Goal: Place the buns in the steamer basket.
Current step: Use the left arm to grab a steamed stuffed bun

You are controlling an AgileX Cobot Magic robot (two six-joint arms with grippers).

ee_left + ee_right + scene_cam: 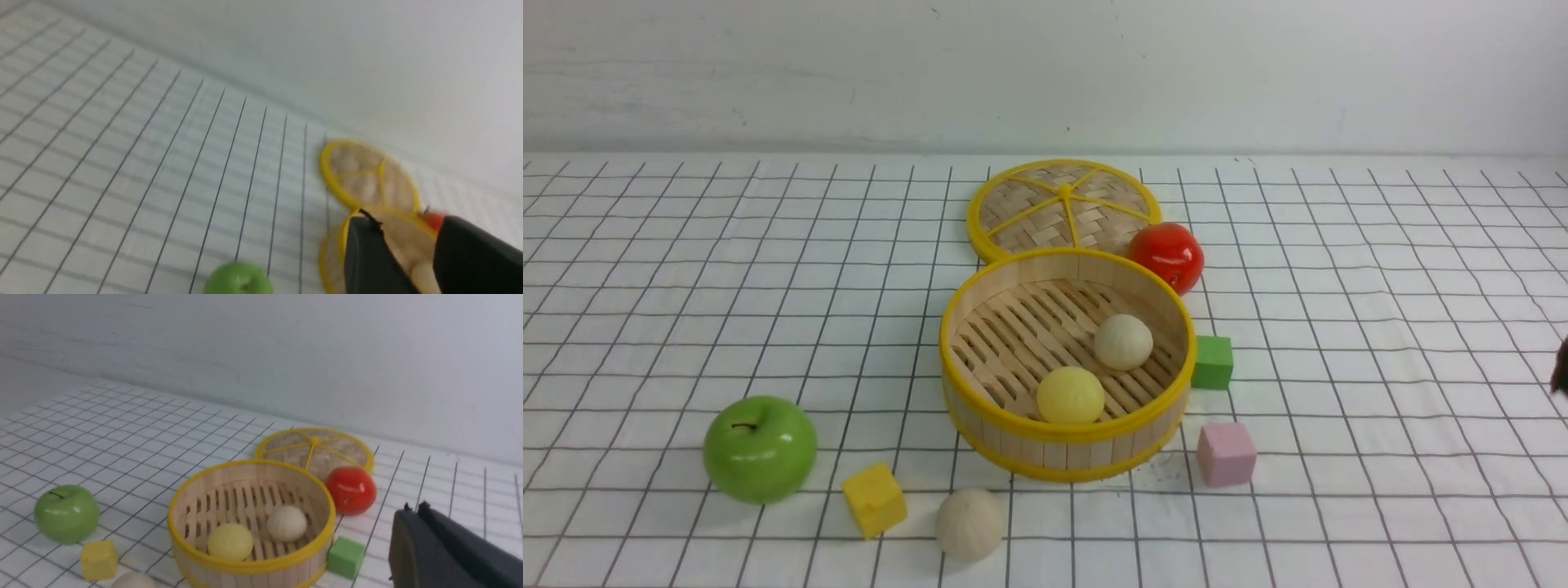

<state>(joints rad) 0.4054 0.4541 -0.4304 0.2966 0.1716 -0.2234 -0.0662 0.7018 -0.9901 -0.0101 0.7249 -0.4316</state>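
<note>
The steamer basket (1063,433) stands mid-table. An off-white bun (1123,341) and a pale yellow bun (1070,394) lie on its slatted floor. A second off-white bun (969,523) lies on the cloth in front of the basket, to its left. In the right wrist view the basket (245,566) holds the yellow bun (230,541) and the off-white bun (287,523). My right gripper (414,506) is shut and empty, to the basket's right. My left gripper (406,228) is open and empty; the blurred basket (327,261) shows between its jaws.
A flat woven lid (1063,208) lies behind the basket, with a red apple (1168,256) beside it. A green apple (760,447) and a yellow cube (874,498) sit front left. A green cube (1213,362) and a pink cube (1226,454) sit to the basket's right.
</note>
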